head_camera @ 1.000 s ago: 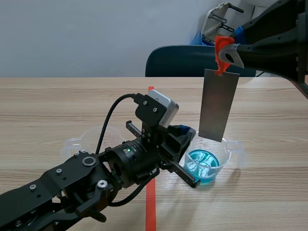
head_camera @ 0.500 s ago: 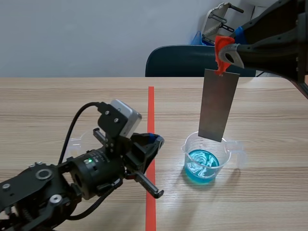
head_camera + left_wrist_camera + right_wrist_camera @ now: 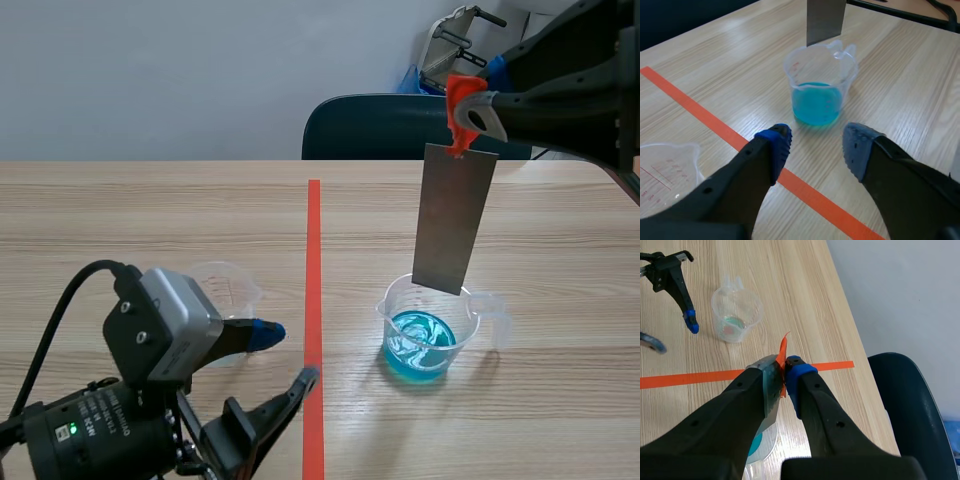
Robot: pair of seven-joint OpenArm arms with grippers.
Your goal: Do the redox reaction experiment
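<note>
A clear beaker (image 3: 425,330) holding blue liquid stands right of the red tape line. A grey metal plate (image 3: 455,220) hangs upright over it, its lower edge about level with the rim and above the liquid. My right gripper (image 3: 475,105) is shut on the orange tag (image 3: 460,112) at the plate's top; the right wrist view shows the orange tag (image 3: 783,360) pinched between the fingers. My left gripper (image 3: 285,355) stands open low at the near left, holding nothing. In the left wrist view the blue-liquid beaker (image 3: 822,85) sits ahead of the left gripper (image 3: 815,147), with the plate (image 3: 826,20) above it.
An empty clear beaker (image 3: 225,290) stands left of the tape line, just behind my left gripper, and shows as the empty beaker (image 3: 665,170) beside the left finger. A dark blue chair (image 3: 400,125) stands behind the table's far edge.
My left arm has drawn back from the blue-liquid beaker, down and to the left across the tape line, with its gripper open. The right arm and the plate have not moved.
</note>
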